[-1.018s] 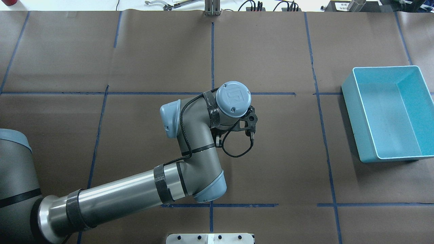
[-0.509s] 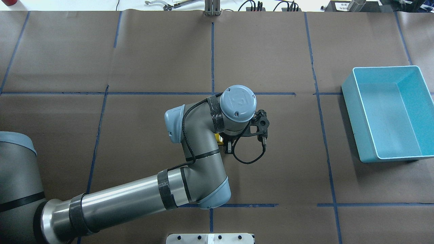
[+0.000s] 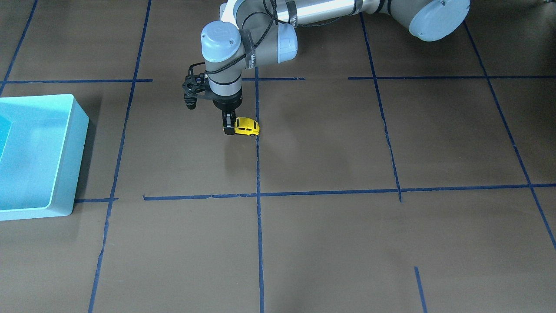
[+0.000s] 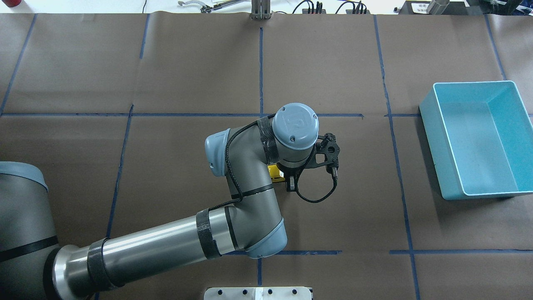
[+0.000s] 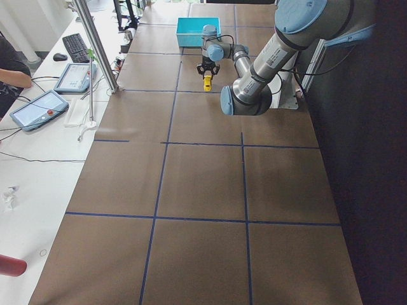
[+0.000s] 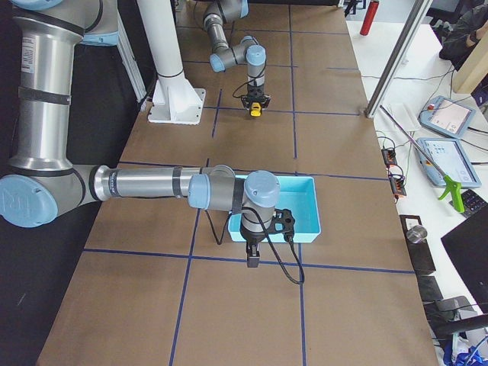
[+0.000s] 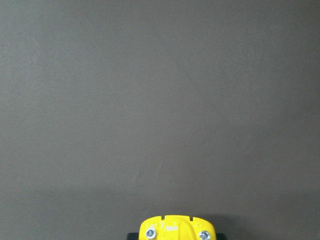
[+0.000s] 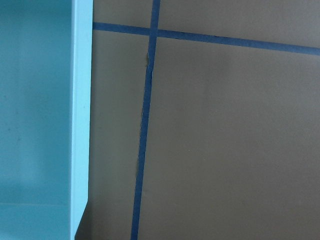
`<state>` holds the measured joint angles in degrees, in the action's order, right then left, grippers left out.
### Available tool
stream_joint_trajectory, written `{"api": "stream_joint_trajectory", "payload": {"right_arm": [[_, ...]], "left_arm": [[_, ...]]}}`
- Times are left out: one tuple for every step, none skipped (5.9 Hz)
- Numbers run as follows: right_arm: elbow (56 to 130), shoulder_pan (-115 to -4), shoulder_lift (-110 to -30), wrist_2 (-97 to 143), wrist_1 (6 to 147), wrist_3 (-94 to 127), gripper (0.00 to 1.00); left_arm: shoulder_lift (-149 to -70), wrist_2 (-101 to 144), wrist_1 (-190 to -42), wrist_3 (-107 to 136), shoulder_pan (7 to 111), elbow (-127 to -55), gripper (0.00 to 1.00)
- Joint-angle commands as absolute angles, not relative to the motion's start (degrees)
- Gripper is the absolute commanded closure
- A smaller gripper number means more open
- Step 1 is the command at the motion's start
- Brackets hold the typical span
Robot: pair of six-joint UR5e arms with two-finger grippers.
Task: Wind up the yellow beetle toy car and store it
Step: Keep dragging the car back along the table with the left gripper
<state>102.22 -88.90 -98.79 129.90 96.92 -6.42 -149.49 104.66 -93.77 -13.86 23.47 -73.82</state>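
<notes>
Left pincer (image 3: 228,127) vertical, gripping yellow beetle toy car (image 3: 248,126).

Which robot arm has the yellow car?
The left gripper, mid-table, holds the yellow beetle toy car; the right gripper hangs by the turquoise bin.

Yellow car (image 3: 247,126), turquoise bin (image 3: 71,161)

The robot's left arm (image 4: 145,246) showed brushed silver tubes and matte grey joints capped in pale blue; its round end cap (image 4: 295,126) bore a UR logo and three small screws. Black straps (image 4: 206,235) pinned a looping black cable (image 4: 316,201); a black bracket (image 4: 329,151) sat by the dark left claw (image 3: 229,127). The right arm (image 6: 145,183) matched.
</notes>
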Motion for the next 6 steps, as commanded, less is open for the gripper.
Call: {"api": "stream_joint_trajectory", "payload": {"right_arm": [[102.22,-88.94,-98.79,129.90,96.94,-6.42,0.00],[102.22,-88.95,-98.79,129.90,96.94,-6.42,0.00],[102.22,-88.95,-98.79,129.90,96.94,-6.42,0.00],[102.22,-88.95,-98.79,129.90,96.86,-6.42,0.00],[102.22,-88.95,-98.79,129.90,96.86,-6.42,0.00],[102.22,-88.95,-98.79,129.90,96.86,-6.42,0.00]], "left_arm": [[-148.98,104.24,-94.04,-13.89,23.47,-73.48,0.77],[-148.89,104.24,-94.39,-13.89,23.47,-73.39,0.77],[-148.89,104.24,-94.48,-13.71,23.38,-73.13,0.77],[-148.80,104.24,-94.48,-13.71,23.20,-73.13,0.77],[-148.36,104.24,-95.18,-13.71,23.20,-73.21,0.77],[-147.14,104.24,-95.45,-13.71,23.20,-73.73,0.77]]}}
